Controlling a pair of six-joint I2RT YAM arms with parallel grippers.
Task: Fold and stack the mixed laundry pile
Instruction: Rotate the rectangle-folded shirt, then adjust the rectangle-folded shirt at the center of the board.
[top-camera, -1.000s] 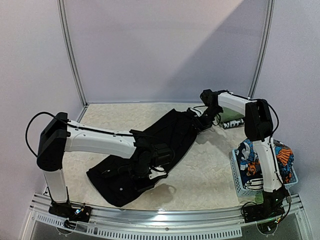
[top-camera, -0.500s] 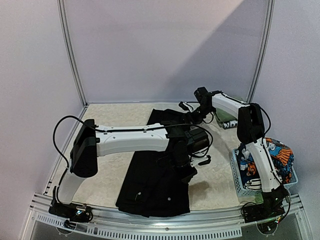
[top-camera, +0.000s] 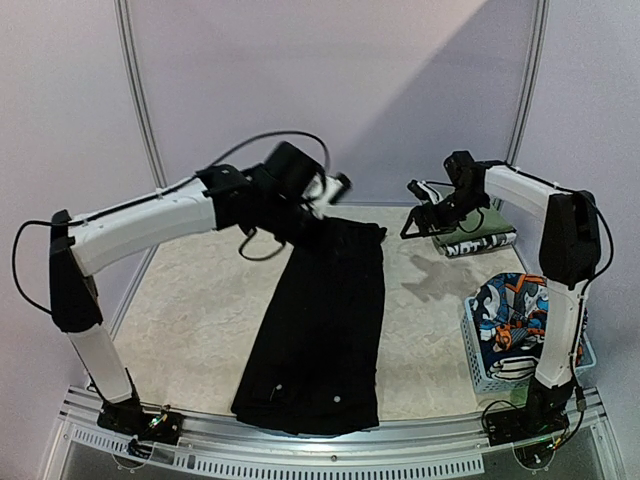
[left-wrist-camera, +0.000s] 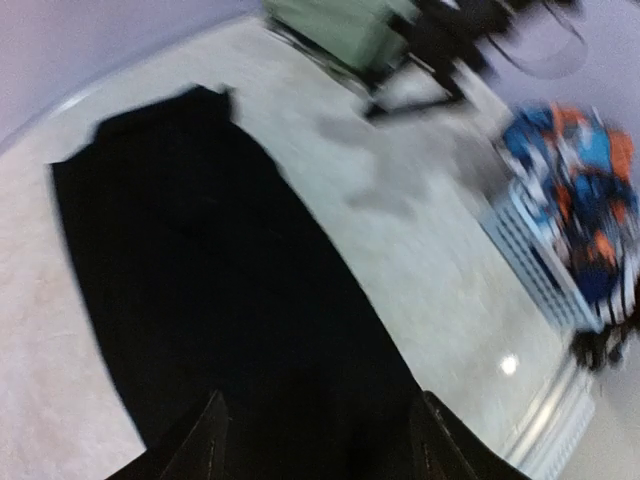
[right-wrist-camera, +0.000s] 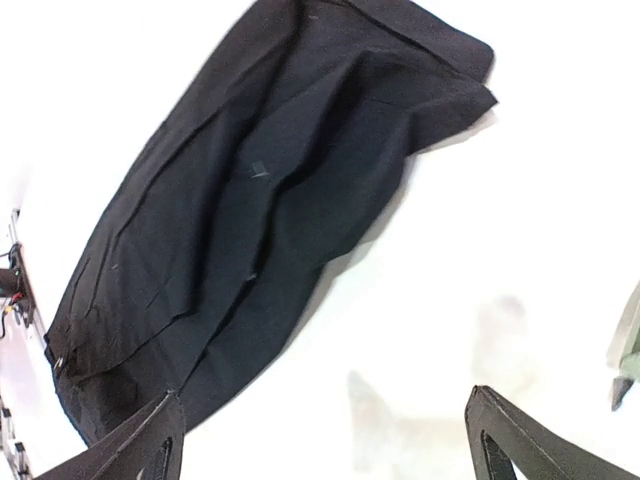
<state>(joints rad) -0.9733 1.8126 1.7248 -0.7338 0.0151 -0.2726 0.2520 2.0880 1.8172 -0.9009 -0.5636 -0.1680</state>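
A large black garment (top-camera: 320, 320) lies flat as a long strip from the far middle of the table to its front edge. It fills only part of the left wrist view (left-wrist-camera: 200, 280) and of the right wrist view (right-wrist-camera: 260, 200). My left gripper (top-camera: 335, 186), blurred, hangs in the air above the garment's far end, open (left-wrist-camera: 320, 445) with nothing between its fingers. To the right of that end my right gripper (top-camera: 415, 214) hovers wide open and empty (right-wrist-camera: 330, 440). An orange-blue-white cartoon-print garment (top-camera: 520, 305) fills the basket.
A pale blue lattice basket (top-camera: 480, 365) stands at the right front edge, also in the left wrist view (left-wrist-camera: 535, 265). A folded olive-green cloth (top-camera: 478, 228) lies at the far right on a black-and-white printed piece (top-camera: 470, 245). Walls with metal posts close in the table.
My left gripper let go of the black garment and rose towards the far end. The right gripper opened wider and drew off to the right. The garment now lies straight.
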